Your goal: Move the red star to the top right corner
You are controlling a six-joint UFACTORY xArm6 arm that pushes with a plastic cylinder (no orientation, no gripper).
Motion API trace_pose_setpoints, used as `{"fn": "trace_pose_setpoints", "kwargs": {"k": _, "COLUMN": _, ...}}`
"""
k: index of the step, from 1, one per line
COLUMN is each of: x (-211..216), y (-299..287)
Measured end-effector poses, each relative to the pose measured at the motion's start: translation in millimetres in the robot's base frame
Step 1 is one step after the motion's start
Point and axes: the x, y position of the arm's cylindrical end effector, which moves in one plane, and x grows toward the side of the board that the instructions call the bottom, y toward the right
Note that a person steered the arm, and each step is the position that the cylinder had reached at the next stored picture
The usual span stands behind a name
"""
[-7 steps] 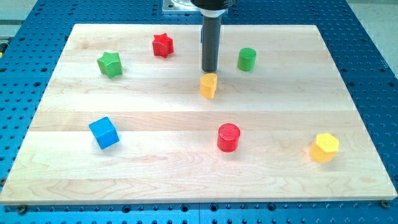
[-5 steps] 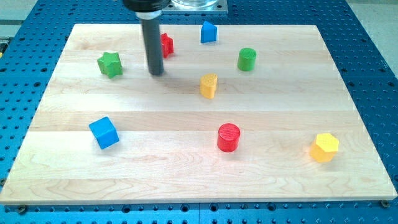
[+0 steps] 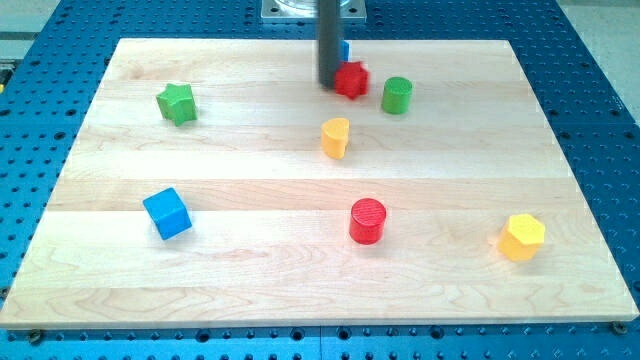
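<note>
The red star (image 3: 352, 79) lies near the view's top centre of the wooden board (image 3: 100, 290). My tip (image 3: 329, 85) is right against the star's left side. A green cylinder (image 3: 397, 95) stands just right of the star. A blue block (image 3: 344, 50) is mostly hidden behind my rod, just above the star.
A yellow block (image 3: 336, 137) lies below the star. A green star (image 3: 177, 103) is at the upper left, a blue cube (image 3: 166, 213) at the lower left, a red cylinder (image 3: 367, 221) at lower centre, a yellow hexagon block (image 3: 522, 237) at the lower right.
My tip went left past the red star, then swept right, pushing the star from the upper left to beside the green cylinder. The other blocks kept their places.
</note>
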Motion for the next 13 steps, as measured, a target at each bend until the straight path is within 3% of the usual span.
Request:
{"fn": "trace_pose_setpoints", "kwargs": {"k": 1, "x": 23.5, "y": 30.6}}
{"fn": "trace_pose_setpoints", "kwargs": {"k": 2, "x": 74.9, "y": 46.9}}
{"fn": "trace_pose_setpoints", "kwargs": {"k": 4, "x": 112.0, "y": 60.3}}
{"fn": "trace_pose_setpoints", "kwargs": {"k": 7, "x": 18.5, "y": 53.2}}
{"fn": "trace_pose_setpoints", "kwargs": {"k": 8, "x": -35.4, "y": 126.8}}
{"fn": "trace_pose_setpoints", "kwargs": {"k": 10, "x": 33.4, "y": 161.9}}
{"fn": "trace_pose_setpoints", "kwargs": {"k": 11, "x": 16.9, "y": 200.5}}
{"fn": "trace_pose_setpoints", "kwargs": {"k": 12, "x": 0.2, "y": 161.0}}
{"fn": "trace_pose_setpoints", "kwargs": {"k": 13, "x": 30.6, "y": 185.7}}
